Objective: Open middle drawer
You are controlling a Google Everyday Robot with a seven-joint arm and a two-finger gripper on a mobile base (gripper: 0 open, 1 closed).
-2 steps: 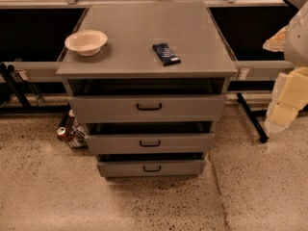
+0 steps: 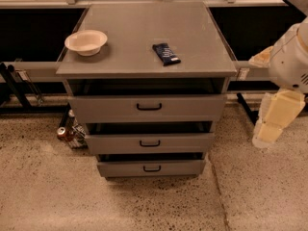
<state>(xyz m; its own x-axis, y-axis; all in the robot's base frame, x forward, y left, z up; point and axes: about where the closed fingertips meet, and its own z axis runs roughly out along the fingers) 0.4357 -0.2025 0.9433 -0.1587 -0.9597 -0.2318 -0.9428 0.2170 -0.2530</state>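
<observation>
Tool (image 2: pixel 269 126) hangs right of the cabinet (image 2: pixel 219 105), well apart from it; it holds nothing and stands fully open. One bowl (image 2: pixel 86 42) and one dark packet (image 2: pixel 166 53) lie on the worktop (image 2: pixel 139 28). Of three drawers, the middle drawer (image 2: pixel 185 142) shows its front unobstructed.

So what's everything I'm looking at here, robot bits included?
grey metal cabinet: one, grey, centre of the floor
grey metal top drawer: one, grey, uppermost
grey metal middle drawer: one, grey, small black bar handle, second of three
grey metal bottom drawer: one, grey, lowest
round shallow bowl: one, off-white, cabinet top, left
flat snack packet: one, dark blue, cabinet top, right of the bowl
drink cans: count unclear, floor left of the cabinet
robot arm: one, white, right edge
end effector: one, cream, hanging right of the cabinet, apart from it
</observation>
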